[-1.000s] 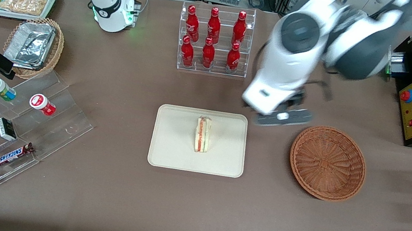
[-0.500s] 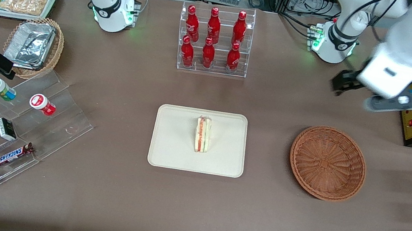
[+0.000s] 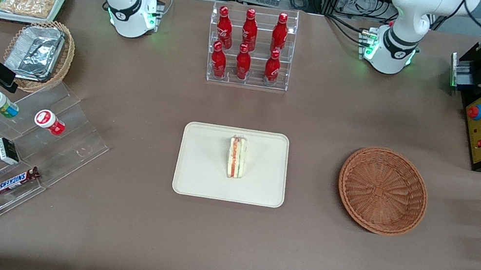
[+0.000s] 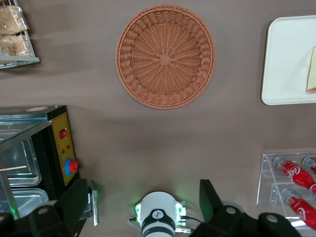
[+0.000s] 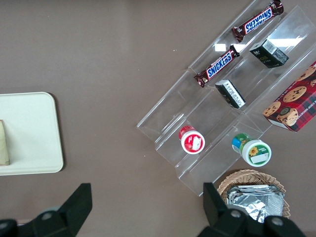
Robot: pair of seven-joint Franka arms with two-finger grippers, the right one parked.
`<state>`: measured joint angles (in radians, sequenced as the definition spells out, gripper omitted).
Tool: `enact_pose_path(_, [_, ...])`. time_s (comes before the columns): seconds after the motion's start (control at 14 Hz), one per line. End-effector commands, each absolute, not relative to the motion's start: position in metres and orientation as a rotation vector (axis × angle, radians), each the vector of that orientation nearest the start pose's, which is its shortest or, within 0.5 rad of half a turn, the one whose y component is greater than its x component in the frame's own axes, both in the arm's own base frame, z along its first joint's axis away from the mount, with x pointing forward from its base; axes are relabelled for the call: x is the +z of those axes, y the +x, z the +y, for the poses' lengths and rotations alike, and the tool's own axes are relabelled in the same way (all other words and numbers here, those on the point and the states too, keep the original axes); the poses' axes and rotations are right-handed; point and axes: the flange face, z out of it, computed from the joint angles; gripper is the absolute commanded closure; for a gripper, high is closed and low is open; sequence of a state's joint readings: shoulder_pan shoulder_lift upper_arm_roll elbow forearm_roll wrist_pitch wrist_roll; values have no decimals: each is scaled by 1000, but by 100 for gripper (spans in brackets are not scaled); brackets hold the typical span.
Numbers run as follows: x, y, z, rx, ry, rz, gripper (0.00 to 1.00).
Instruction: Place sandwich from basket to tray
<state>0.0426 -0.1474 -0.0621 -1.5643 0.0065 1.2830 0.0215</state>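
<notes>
The sandwich (image 3: 236, 157) is lying on its side at the middle of the tray (image 3: 197, 182), filling edge up. The basket (image 3: 382, 190) is sitting empty on the bench (image 3: 222, 240), beside the tray toward the working arm's end. The claw (image 4: 143, 207) is hanging high above the bench, fingers (image 4: 211, 198) spread wide, holding nothing.

Sandwich (image 3: 236, 157) on edge near middle of cream tray (image 3: 200, 167), striped filling facing up. Round reddish-brown wicker basket (image 3: 382, 190) empty, beside tray toward working arm's end. Gripper (image 4: 140, 207) high beyond basket, fingers spread.
</notes>
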Motion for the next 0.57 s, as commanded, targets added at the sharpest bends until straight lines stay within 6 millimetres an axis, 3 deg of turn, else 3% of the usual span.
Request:
enact_pose_path(0.0, [679, 476, -24, 204, -3125, 17, 1])
enact_pose_path(0.07, [679, 481, -36, 201, -3122, 26, 1])
enact_pose_path(0.36, [683, 489, -30, 185, -3145, 19, 1])
enact_pose_path(0.5, [682, 506, -32, 184, -3141, 18, 1])
